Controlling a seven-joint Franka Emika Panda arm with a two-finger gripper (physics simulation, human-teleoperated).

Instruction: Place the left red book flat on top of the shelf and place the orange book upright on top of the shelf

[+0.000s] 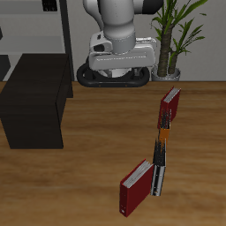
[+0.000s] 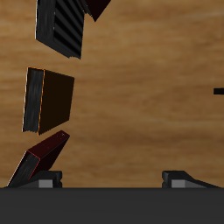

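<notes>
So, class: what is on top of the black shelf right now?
Nothing shows on the shelf: its flat top looks bare. Both red books, including the left red book, and the orange book stand on the table. The shelf's back edge runs out of frame, so it is unseen.

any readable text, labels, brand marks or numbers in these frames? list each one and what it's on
None readable in either view.
Left red book: plain dark red cover, no title.
Other red book: plain cover, no title.
Orange book: seen nearly edge-on, nothing legible.
Shelf: matte black, no label.
Robot arm: white housing, no visible brand mark.
Gripper: fingers bear no markings.
</notes>
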